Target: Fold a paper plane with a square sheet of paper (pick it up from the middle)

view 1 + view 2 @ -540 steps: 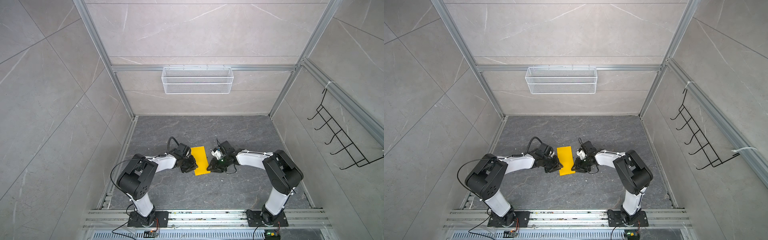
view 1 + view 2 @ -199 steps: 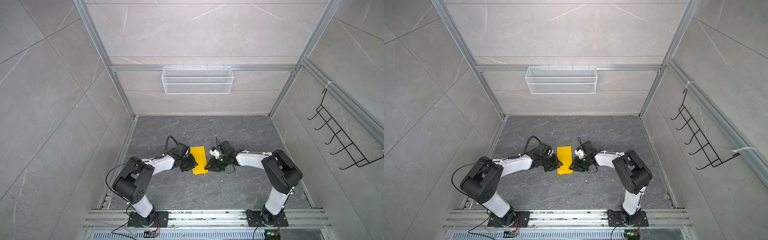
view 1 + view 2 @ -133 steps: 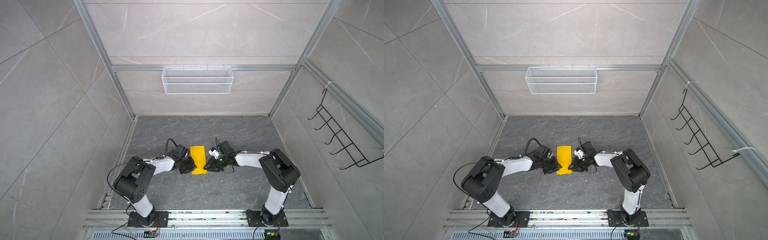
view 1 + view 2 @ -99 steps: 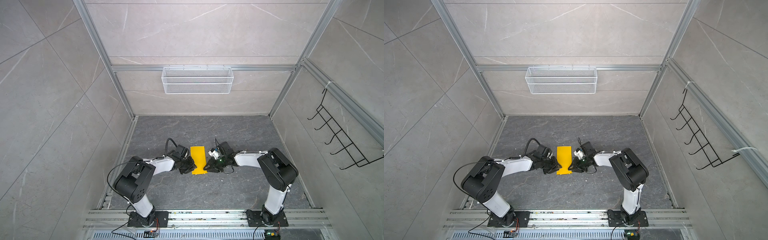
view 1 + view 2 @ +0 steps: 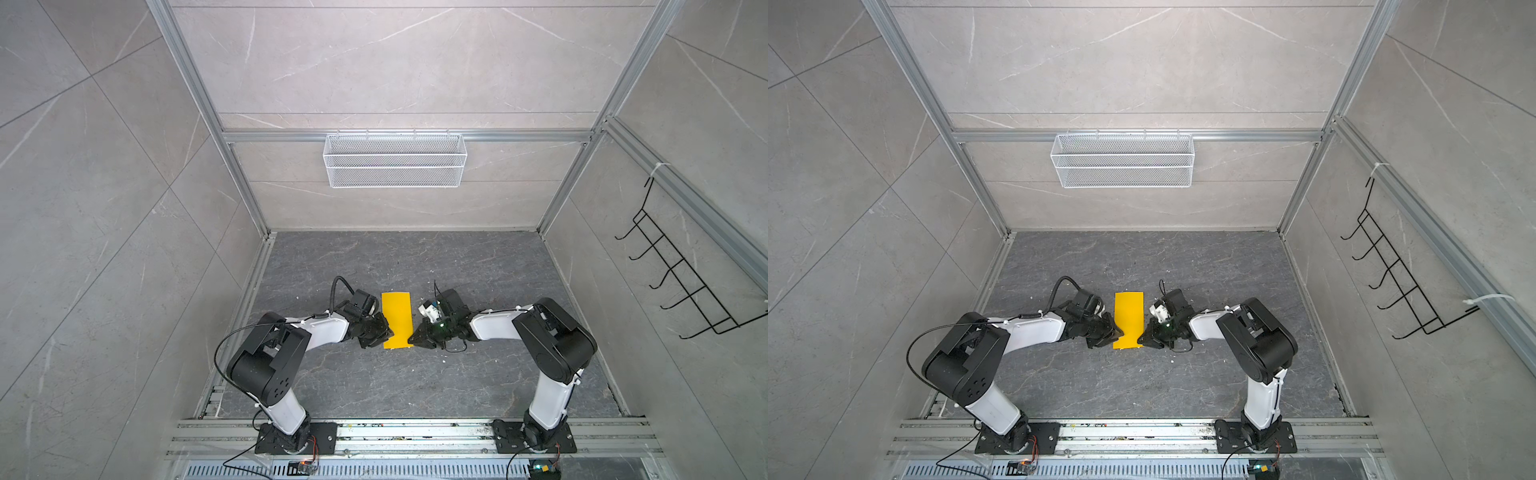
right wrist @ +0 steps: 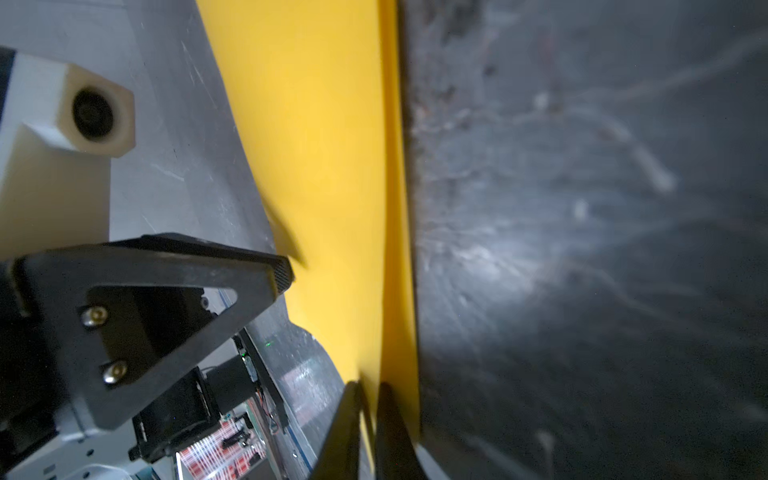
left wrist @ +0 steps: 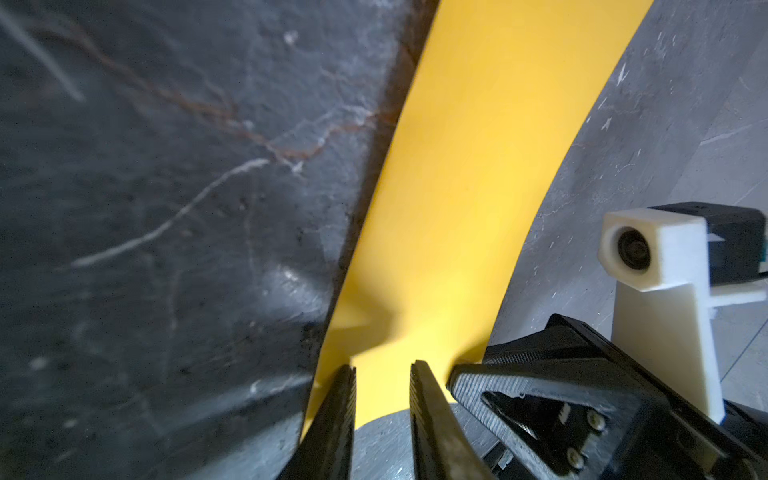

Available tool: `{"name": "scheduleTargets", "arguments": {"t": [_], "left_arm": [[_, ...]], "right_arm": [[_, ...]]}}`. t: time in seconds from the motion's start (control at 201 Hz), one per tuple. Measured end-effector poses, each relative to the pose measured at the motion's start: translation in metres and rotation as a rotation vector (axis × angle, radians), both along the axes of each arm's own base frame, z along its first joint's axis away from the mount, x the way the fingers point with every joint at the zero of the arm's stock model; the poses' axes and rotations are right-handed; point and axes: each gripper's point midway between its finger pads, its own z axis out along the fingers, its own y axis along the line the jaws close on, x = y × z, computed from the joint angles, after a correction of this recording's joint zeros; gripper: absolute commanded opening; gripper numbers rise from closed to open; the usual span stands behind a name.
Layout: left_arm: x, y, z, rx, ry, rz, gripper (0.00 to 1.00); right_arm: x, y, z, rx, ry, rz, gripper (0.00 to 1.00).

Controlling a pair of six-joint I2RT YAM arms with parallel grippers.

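The square sheet of paper (image 5: 397,318) (image 5: 1128,318) is bright yellow and lies folded into a narrow rectangle on the dark floor between my two grippers. My left gripper (image 5: 386,332) (image 7: 384,368) is at its near left corner. Its jaws stand apart, and paper and floor show through the gap. My right gripper (image 5: 411,338) (image 6: 368,386) is at the near right corner, shut on a thin layer of the paper (image 6: 324,145). In the left wrist view the paper (image 7: 478,166) runs away from the jaws, with a small buckle close to them. No paper plane shape shows.
A white wire basket (image 5: 395,160) hangs on the back wall and a black hook rack (image 5: 681,291) on the right wall. Aluminium rails (image 5: 415,432) carry both arm bases at the front. Grey tiled walls close in the floor (image 5: 478,266) on three sides.
My right gripper's jaws have closed onto the paper's near right edge. The left gripper keeps the same gap, and both arms have barely shifted.
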Motion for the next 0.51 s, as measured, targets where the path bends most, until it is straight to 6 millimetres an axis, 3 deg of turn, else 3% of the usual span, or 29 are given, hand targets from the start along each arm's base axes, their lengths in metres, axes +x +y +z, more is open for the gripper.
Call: {"name": "scheduleTargets", "arguments": {"t": [0.199, 0.428, 0.508], "left_arm": [[0.004, 0.0, 0.008, -0.001, -0.022, -0.014, 0.3], [0.04, -0.016, 0.051, -0.023, -0.179, -0.097, 0.28], [0.05, -0.022, 0.056, -0.024, -0.214, -0.121, 0.26]], "right_arm": [[0.002, -0.005, 0.001, -0.029, -0.011, -0.031, 0.0], [-0.014, -0.014, -0.002, -0.1, 0.011, 0.068, 0.0], [-0.021, -0.02, -0.002, -0.117, 0.022, 0.104, 0.0]]}}
